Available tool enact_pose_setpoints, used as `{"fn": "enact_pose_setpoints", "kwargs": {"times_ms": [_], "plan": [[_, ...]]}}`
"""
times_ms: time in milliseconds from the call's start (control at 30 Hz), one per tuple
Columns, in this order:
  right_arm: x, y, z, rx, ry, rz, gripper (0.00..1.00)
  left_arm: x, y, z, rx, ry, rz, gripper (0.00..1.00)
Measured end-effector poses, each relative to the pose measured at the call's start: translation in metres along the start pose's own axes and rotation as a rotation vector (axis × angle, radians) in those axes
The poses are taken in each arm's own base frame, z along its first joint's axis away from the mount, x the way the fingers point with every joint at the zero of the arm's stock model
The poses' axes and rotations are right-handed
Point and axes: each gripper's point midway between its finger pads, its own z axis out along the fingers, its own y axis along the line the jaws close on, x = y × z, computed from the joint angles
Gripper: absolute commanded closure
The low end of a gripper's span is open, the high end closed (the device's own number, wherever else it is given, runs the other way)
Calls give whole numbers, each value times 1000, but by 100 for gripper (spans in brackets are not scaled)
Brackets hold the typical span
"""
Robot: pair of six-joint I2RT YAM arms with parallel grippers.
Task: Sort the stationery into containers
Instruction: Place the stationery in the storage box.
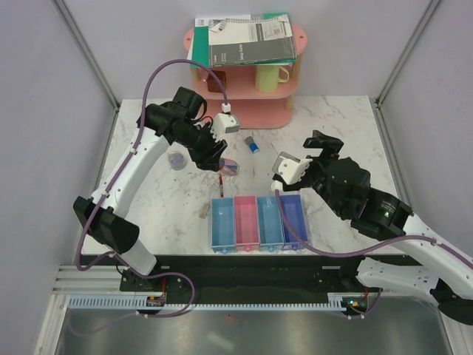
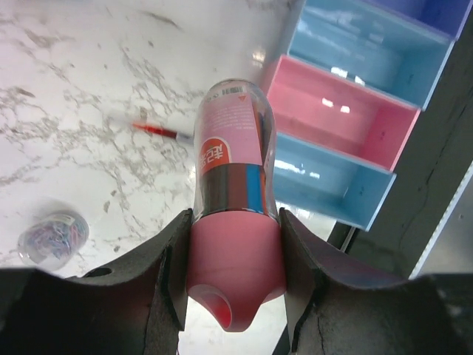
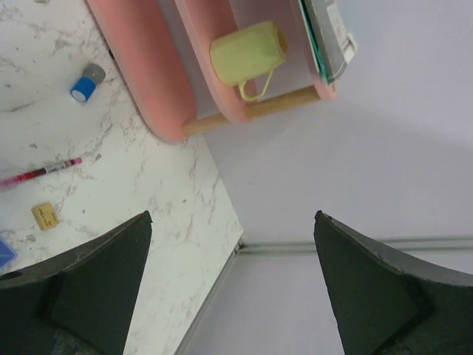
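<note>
Marble tabletop (image 1: 170, 222) transfer step: left gripper (image 2: 233, 274) clamps the pink cylinder (image 2: 230, 170) near the far end of the trays (image 1: 256, 222), right gripper (image 3: 233, 222) hangs open and empty; next, position the cylinder over one tray and release.

A pink shelf rack (image 1: 251, 117) stands at the back of the white marble counter (image 1: 162, 214). A yellow mug (image 1: 270, 76) sits inside the rack, under its top shelf. Grey-green notebooks (image 1: 247, 41) lie flat on top of the rack.
</note>
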Motion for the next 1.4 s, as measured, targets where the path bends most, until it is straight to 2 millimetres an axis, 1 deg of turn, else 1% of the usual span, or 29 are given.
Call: {"fn": "enact_pose_setpoints", "kwargs": {"times_ms": [100, 200, 367, 533, 633, 800, 867, 967, 1233, 1367, 1400], "plan": [[15, -2, 0, -15, 63, 65, 2, 21, -8, 8, 8, 82, 24, 98], [29, 7, -1, -58, 116, 115, 2, 39, -25, 17, 33, 161, 64, 98], [44, 28, 0, -152, 182, 184, 2, 52, -44, 23, 51, 223, 121, 98], [60, 39, 0, -198, 244, 250, 2, 63, -50, 22, 28, 262, 157, 98], [67, 38, 0, -191, 264, 289, 2, 75, -53, 25, 11, 307, 180, 98], [81, 24, -3, -114, 292, 368, 2, 92, -61, 39, 12, 384, 224, 98], [85, 19, -6, -83, 292, 391, 2, 95, -64, 44, 20, 406, 240, 98], [87, 16, -11, -54, 285, 416, 2, 95, -63, 51, 13, 430, 266, 98], [89, 16, -13, -35, 280, 442, 2, 98, -47, 72, -14, 503, 305, 98], [89, 16, -13, -28, 275, 451, 2, 100, -46, 82, -11, 528, 318, 98], [89, 17, -13, -28, 275, 452, 2, 101, -45, 85, -10, 532, 321, 96]]}}
